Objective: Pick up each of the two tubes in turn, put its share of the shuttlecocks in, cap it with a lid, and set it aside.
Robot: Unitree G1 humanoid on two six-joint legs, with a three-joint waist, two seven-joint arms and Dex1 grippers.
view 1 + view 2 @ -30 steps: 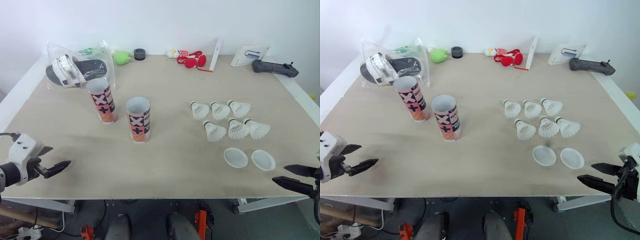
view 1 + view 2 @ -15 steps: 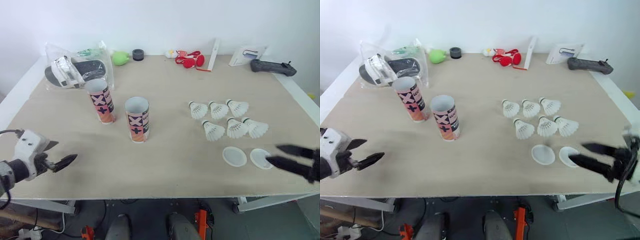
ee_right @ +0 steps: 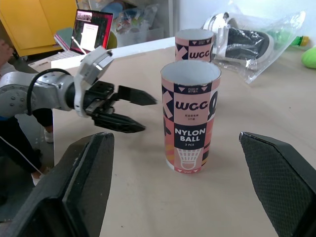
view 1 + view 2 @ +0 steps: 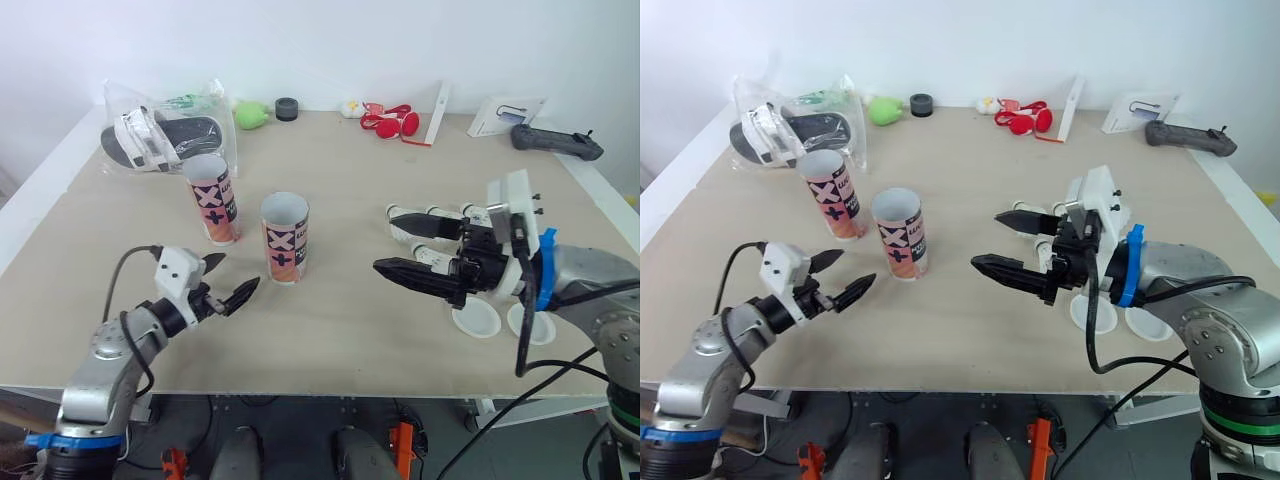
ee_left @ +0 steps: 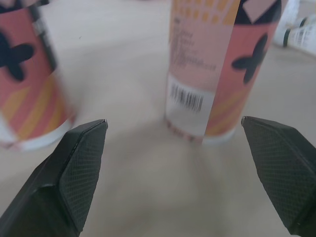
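Observation:
Two pink patterned tubes stand upright and open-topped, one (image 4: 285, 237) nearer the middle, the other (image 4: 214, 198) behind it to the left. My left gripper (image 4: 232, 277) is open, low over the table just left of the nearer tube (image 5: 222, 69). My right gripper (image 4: 385, 240) is open, hovering right of that tube (image 3: 191, 123) and pointing at it. The right hand covers most of the white shuttlecocks (image 4: 408, 228). Two white lids (image 4: 478, 320) (image 4: 528, 322) lie flat beneath its wrist.
A bagged slipper (image 4: 160, 135), a green lump (image 4: 250, 113), a black roll (image 4: 288, 107), red items (image 4: 395, 122), a white box (image 4: 505, 115) and a black controller (image 4: 555, 140) line the far edge. A laptop (image 3: 94, 27) sits beyond the table.
Both arms swung in from the table's front corners to either side of the nearer tube. The right hand now covers the shuttlecocks. Tubes and lids stayed put.

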